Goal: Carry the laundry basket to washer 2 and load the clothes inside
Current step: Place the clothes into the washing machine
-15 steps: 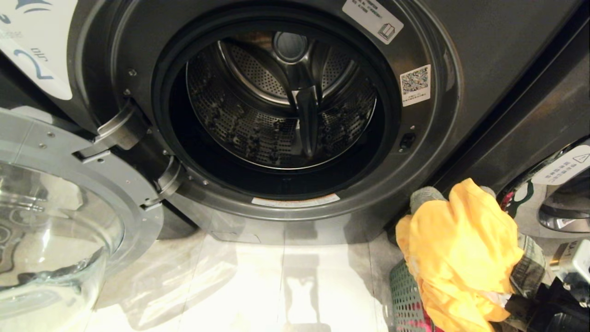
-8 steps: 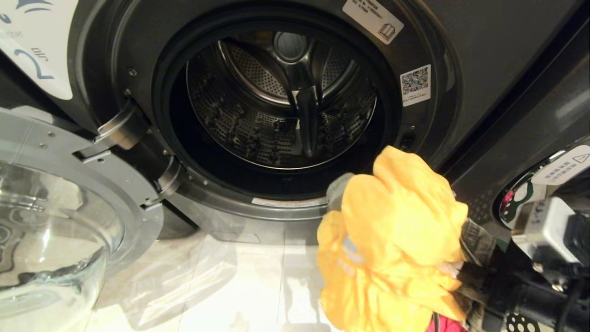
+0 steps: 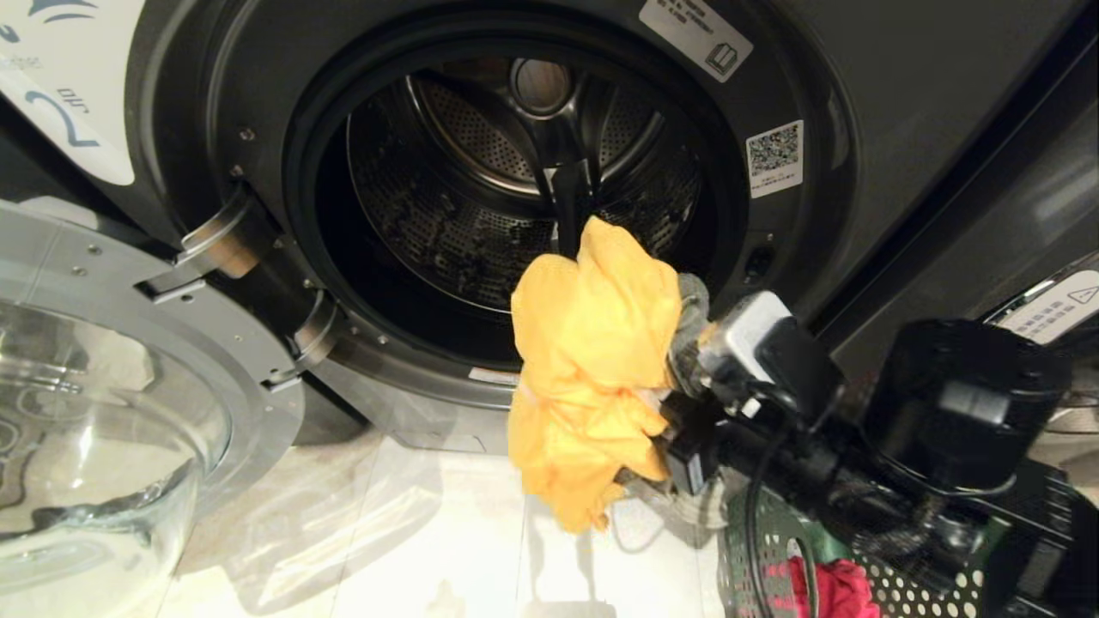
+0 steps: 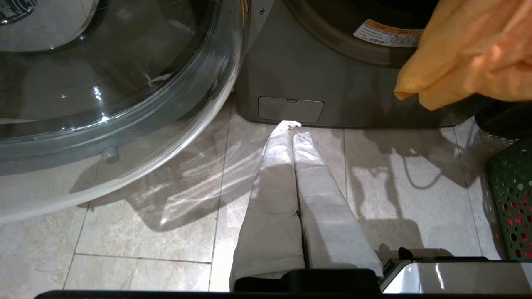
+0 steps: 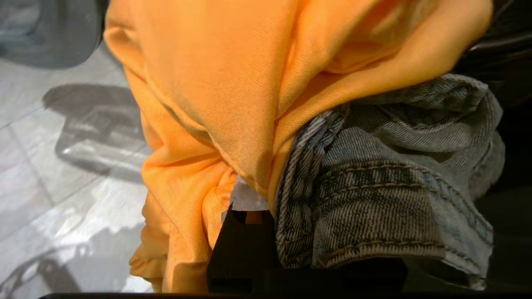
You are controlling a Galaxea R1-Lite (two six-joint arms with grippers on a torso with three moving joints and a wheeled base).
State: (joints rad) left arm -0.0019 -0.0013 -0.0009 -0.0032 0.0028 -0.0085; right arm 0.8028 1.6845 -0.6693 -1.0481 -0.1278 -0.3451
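Note:
Washer 2 (image 3: 807,257) stands with its round door (image 3: 129,343) swung open to the left and its steel drum (image 3: 481,197) showing. My right gripper (image 3: 678,378) is shut on the clothes: a mustard yellow garment (image 3: 592,360) and a grey denim one (image 3: 691,313), which hang at the lower right lip of the opening. Cloth hides the fingers in the right wrist view, where yellow garment (image 5: 216,83) and denim (image 5: 386,174) fill the picture. The green laundry basket (image 3: 755,549) sits low at the right, with a pink-red garment (image 3: 837,592) in it. My left gripper (image 4: 294,129) hangs shut and empty over the floor.
The glass door bulges out over the tiled floor (image 3: 429,532) at the left. A second washer's chrome door rim (image 3: 1043,292) shows at the far right. The basket (image 4: 513,195) stands on the floor beside washer 2's base panel (image 4: 291,109).
My right arm has swung the yellow and grey bundle up and leftward, from above the basket to the washer's opening. The basket and pink-red garment now show beneath it.

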